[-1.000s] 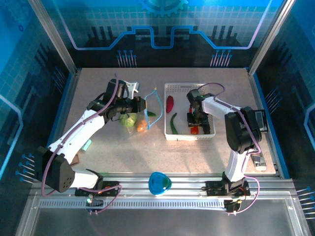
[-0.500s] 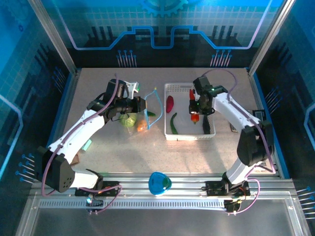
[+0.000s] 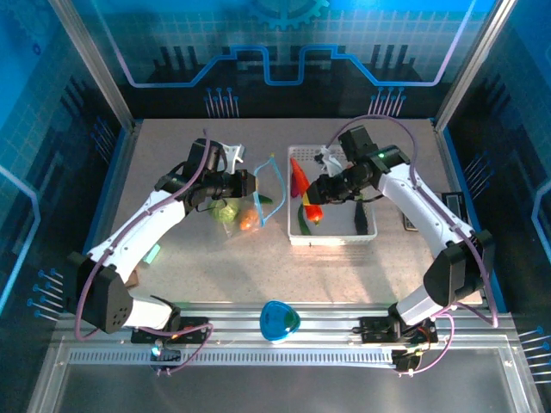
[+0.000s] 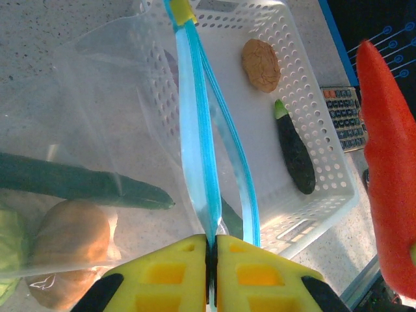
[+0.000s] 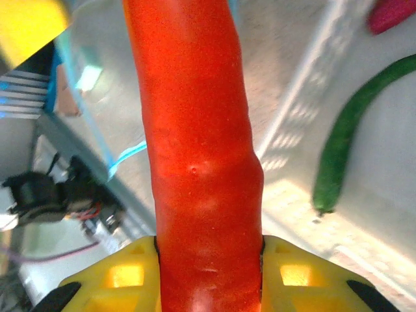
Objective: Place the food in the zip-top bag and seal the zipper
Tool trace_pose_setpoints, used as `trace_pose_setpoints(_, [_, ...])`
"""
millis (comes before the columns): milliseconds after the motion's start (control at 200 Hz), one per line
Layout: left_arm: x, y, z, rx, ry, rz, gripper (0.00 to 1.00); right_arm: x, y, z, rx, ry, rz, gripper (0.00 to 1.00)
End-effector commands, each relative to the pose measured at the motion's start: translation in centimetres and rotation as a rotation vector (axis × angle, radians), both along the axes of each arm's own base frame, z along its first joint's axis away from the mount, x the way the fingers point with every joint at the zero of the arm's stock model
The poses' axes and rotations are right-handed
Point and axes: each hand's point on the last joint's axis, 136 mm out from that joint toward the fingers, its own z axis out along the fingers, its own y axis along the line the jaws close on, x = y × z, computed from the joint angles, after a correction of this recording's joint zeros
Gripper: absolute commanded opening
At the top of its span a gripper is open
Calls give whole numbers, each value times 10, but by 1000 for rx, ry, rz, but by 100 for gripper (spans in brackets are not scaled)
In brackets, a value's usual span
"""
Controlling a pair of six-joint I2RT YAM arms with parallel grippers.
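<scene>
The clear zip-top bag (image 3: 245, 206) lies left of the white basket, its mouth facing the basket. My left gripper (image 3: 247, 184) is shut on the light-blue zipper (image 4: 197, 130) and holds that mouth edge up. Inside the bag are a green cabbage (image 3: 225, 211), an orange piece (image 4: 71, 234) and a dark cucumber (image 4: 78, 185). My right gripper (image 5: 209, 260) is shut on a red chili (image 5: 195, 130). It holds the chili (image 3: 313, 209) over the basket's left part, pointing toward the bag.
The white perforated basket (image 3: 340, 239) holds a tan piece (image 4: 260, 64), a dark cucumber (image 4: 296, 156), a curved green cucumber (image 5: 341, 153) and a dark red piece (image 3: 298, 177). A keypad device (image 4: 344, 117) lies right of the basket. A blue lid (image 3: 279, 320) sits on the front rail.
My right gripper has lifted the red chili out of the basket's right side and swung it left toward the bag. The left arm and the bag have stayed put.
</scene>
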Motion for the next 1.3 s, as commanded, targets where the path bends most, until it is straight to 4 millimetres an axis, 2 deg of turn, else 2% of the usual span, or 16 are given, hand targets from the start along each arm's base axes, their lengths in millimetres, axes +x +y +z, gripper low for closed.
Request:
trace_pose_setpoints(0, [3, 1, -1, 15, -4, -11, 11, -32, 15, 13, 94, 67, 111, 24])
trace_pose_setpoints(175, [3, -3, 3, 7, -15, -18, 11, -37, 27, 0, 38, 120, 175, 26])
trace_pose_setpoints(600, [-9, -23, 6, 16, -49, -71, 11, -24, 37, -30, -48, 215, 198, 28])
trace_pose_setpoints(890, [-14, -32, 2, 16, -36, -102, 11, 7, 57, -21, -31, 221, 168, 29])
trace_pose_setpoints(996, [-13, -34, 3, 8, -36, -106, 11, 17, 62, -23, -43, 226, 150, 29])
trace_pose_setpoints(1296, [-11, -39, 5, -2, -26, -118, 11, 25, 96, -23, 58, 243, 130, 30])
